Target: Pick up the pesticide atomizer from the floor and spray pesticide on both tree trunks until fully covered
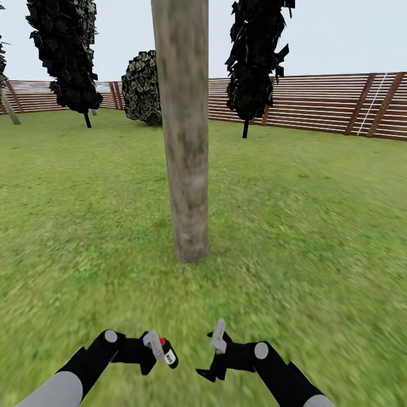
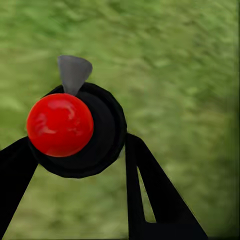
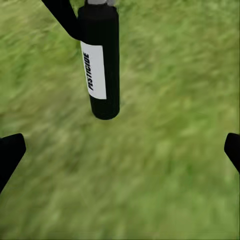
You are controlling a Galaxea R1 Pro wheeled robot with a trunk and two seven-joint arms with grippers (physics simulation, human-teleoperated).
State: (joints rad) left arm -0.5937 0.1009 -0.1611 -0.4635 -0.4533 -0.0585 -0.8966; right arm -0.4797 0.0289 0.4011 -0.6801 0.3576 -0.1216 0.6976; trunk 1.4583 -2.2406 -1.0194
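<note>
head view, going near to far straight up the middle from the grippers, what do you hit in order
left gripper holding the pesticide atomizer and the open right gripper → grass lawn → tree trunk → slatted wooden fence

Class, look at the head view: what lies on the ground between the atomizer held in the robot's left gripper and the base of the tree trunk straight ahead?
Only grass. In the head view, the lawn between the pesticide atomizer in the left gripper and the tree trunk is bare.
</note>
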